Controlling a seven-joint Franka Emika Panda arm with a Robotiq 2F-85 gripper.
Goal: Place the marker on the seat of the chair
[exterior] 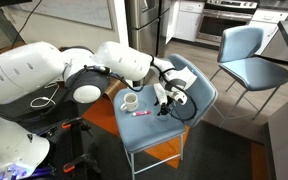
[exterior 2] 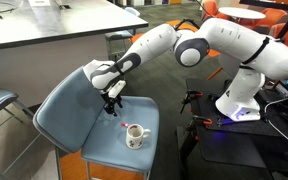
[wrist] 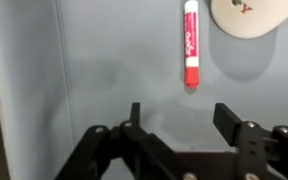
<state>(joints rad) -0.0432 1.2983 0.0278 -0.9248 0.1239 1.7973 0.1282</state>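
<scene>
The red-pink marker (wrist: 191,45) lies flat on the seat of the light blue-grey chair (wrist: 94,70). It also shows in both exterior views (exterior: 140,114) (exterior 2: 118,127), on the seat beside the white cup. My gripper (wrist: 179,115) is open and empty, hovering just above the seat, with the marker a short way beyond its fingertips. In both exterior views the gripper (exterior: 164,103) (exterior 2: 112,103) hangs over the chair seat (exterior: 154,130) (exterior 2: 94,130), close to the chair back.
A white cup (exterior: 130,101) (exterior 2: 134,136) (wrist: 246,15) stands on the seat next to the marker. A similar blue chair (exterior: 246,58) stands farther off. A counter (exterior 2: 54,30) is behind the chair. The robot base (exterior 2: 239,100) and cables are beside it.
</scene>
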